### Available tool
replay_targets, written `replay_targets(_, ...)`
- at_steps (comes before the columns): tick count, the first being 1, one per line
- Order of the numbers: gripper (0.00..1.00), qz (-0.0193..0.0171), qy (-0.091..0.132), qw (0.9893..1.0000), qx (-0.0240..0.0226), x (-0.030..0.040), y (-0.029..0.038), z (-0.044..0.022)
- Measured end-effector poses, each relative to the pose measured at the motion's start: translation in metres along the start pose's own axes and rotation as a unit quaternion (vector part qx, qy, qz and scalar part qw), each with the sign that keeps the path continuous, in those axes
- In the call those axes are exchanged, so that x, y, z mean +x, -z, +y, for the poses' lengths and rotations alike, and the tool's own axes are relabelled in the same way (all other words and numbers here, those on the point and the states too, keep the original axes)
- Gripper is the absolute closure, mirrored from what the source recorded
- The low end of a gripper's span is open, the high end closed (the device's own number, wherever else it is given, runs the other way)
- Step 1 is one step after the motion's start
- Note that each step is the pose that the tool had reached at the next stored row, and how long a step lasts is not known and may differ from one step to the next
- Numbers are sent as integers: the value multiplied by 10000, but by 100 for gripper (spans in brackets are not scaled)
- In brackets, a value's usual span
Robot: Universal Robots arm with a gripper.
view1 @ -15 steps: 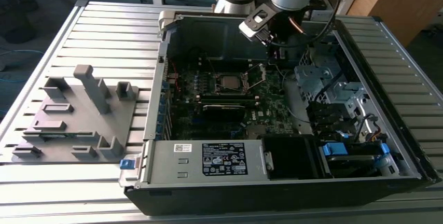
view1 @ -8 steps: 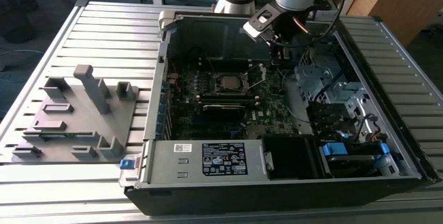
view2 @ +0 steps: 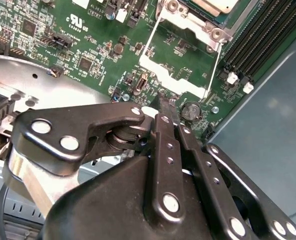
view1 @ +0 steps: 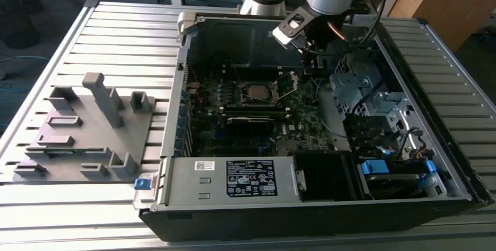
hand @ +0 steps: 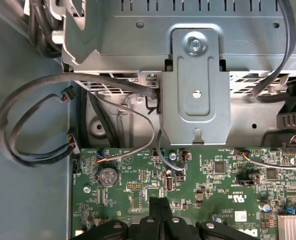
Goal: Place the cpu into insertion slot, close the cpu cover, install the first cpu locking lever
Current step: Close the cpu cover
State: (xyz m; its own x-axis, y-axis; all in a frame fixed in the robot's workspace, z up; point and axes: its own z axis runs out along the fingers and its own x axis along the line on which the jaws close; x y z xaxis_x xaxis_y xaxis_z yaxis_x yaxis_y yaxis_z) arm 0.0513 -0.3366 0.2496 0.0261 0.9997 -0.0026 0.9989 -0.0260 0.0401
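Observation:
The cpu [view1: 257,92] lies flat in the socket on the green motherboard; its pale top [view2: 216,5] shows at the picture's edge in the second wrist view. The cpu cover [view2: 173,79], a thin silver frame, stands swung open off the socket [view1: 288,82]. I cannot tell the locking lever apart from the frame's thin sides. My gripper [view2: 166,106] is shut with nothing between its black fingers. It hovers just beyond the cover's free edge, on the exterior view's right of the socket [view1: 312,64]. The closed fingertips [hand: 160,204] point at the board.
The open computer case [view1: 178,88] lies on a slatted table. A grey fixture block [view1: 85,129] sits on the exterior view's left. The power supply [view1: 232,178] and a drive bay with blue tabs [view1: 380,167] line the front. Cables [hand: 33,120], a metal bracket [hand: 195,95], a coin battery [hand: 108,175] and memory slots [view2: 257,35] are close by.

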Motion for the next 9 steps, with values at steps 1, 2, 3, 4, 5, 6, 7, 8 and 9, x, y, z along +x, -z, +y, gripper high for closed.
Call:
replay_targets(1,90,0,0,10000,0,0,-8,0)
replay_targets(2,90,0,0,10000,0,0,-15,0)
replay_targets(3,90,0,0,10000,0,0,-23,0)
replay_targets(4,90,0,0,10000,0,0,-30,0)
replay_targets(5,90,0,0,10000,0,0,-37,-1)
replay_targets(6,90,0,0,10000,0,0,-43,-1)
replay_targets(7,90,0,0,10000,0,0,-48,-1)
replay_targets(8,90,0,0,10000,0,0,-53,-1)
replay_targets(9,90,0,0,10000,0,0,-58,-1)
